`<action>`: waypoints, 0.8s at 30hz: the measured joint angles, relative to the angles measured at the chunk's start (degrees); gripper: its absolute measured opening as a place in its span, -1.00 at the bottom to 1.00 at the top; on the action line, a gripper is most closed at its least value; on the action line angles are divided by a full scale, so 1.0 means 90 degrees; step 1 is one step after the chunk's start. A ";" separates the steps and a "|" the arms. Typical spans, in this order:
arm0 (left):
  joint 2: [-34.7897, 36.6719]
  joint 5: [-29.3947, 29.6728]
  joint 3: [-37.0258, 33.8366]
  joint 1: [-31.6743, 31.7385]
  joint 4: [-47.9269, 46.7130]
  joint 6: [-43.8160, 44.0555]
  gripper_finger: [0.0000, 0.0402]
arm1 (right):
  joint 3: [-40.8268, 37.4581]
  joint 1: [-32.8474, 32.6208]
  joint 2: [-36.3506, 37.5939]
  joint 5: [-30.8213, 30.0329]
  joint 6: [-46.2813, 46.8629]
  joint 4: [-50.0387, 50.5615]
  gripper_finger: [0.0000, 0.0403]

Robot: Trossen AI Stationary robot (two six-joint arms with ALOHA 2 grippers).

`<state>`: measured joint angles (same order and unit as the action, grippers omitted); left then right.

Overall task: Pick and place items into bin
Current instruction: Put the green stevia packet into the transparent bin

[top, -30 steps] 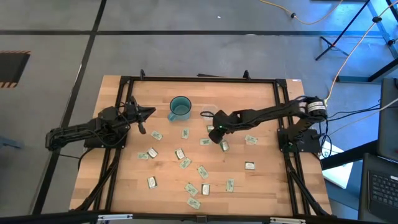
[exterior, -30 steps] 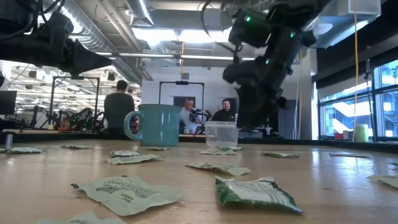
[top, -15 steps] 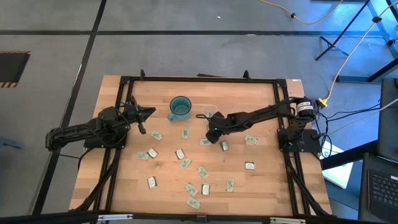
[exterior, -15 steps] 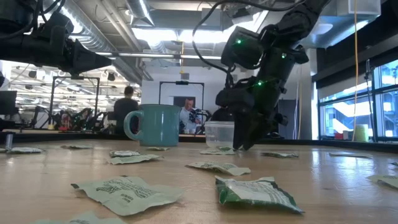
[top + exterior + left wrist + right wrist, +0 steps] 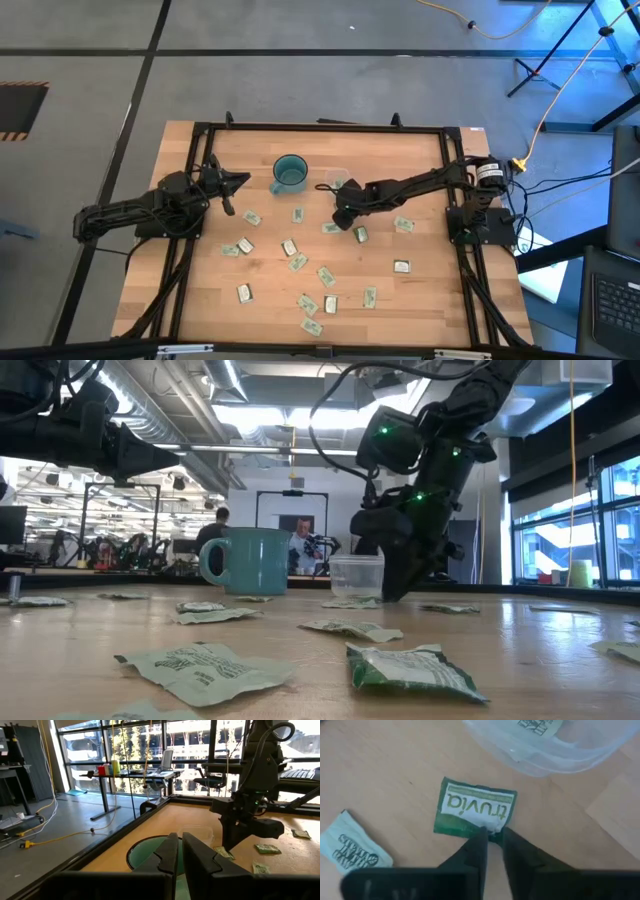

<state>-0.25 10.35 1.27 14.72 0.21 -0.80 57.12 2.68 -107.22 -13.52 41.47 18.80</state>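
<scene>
Many small pale green packets lie flat across the wooden table (image 5: 420,300). One green packet (image 5: 475,810) lies just beside the clear cup (image 5: 555,745), which holds another packet (image 5: 535,725). My right gripper (image 5: 492,837) points steeply down at it, shut on its edge. It stands right of the cup (image 5: 356,575) in the low view, fingertips (image 5: 390,592) at the tabletop. My left gripper (image 5: 180,851) is shut and hovers level at the table's left, pointing toward the teal mug (image 5: 290,173), touching nothing. My right gripper pinches the green packet near one corner between its two fingers. The fingers come from above, slanting steeply down. The packet lies flat on the table, printed side up.
The teal mug (image 5: 250,560) stands left of the clear cup (image 5: 337,180) near the far edge. Loose packets (image 5: 300,262) are scattered over the middle and near part of the table, one (image 5: 355,845) close beside the held one. A black frame (image 5: 320,127) rims the table.
My right gripper has sunk from above the table down to the packet beside the clear cup, shifting slightly toward the table's left. The packets, cup and mug have stayed where they were.
</scene>
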 joint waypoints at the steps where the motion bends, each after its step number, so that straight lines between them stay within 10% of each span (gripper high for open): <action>1: 0.0000 0.0000 -0.0001 0.0002 0.0000 0.0000 -0.90 | -0.0002 0.0000 0.0000 -0.0001 -0.0022 0.0009 -0.79; 24: 0.0000 0.0000 -0.0001 0.0000 -0.0002 0.0000 -0.90 | -0.0028 -0.0029 0.1669 -0.0357 -0.0914 0.0669 -0.99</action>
<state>-0.25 10.35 1.26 14.72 0.19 -0.80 56.86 2.42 -92.20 -16.74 33.24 24.82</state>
